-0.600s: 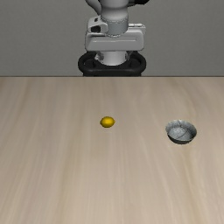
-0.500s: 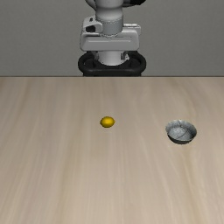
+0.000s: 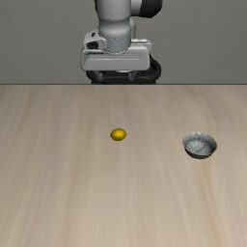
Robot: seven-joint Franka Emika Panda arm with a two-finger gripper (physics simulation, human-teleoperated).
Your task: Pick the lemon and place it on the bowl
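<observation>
Exterior view: one lemon [image 3: 118, 135] is recorded lying on the wooden table [image 3: 58, 193], close to the middle of the view, apart from everything else. One bowl [image 3: 200, 146], grey and standing upright with nothing seen inside it, is noted at roughly 3 o'clock from the lemon, well apart from it. One arm is present, and its gripper [image 3: 116, 71] is held high at 12 o'clock from the lemon, near the robot's base and well clear of the table. Whether the gripper is released or clenched cannot be told; nothing is seen to be grasped. The step in hand is judged to be the approach to the lemon, with the task hardly begun. For the step to be done well, the gripper should be brought forward until it stands directly over the lemon, opened wider than the fruit before descent, and lowered straight down so that the lemon is taken at its widest part. A small round fruit is likely to roll if nudged from one side, so contact from both sides at once is advised. Count: one lemon, one bowl, one gripper, one table.
</observation>
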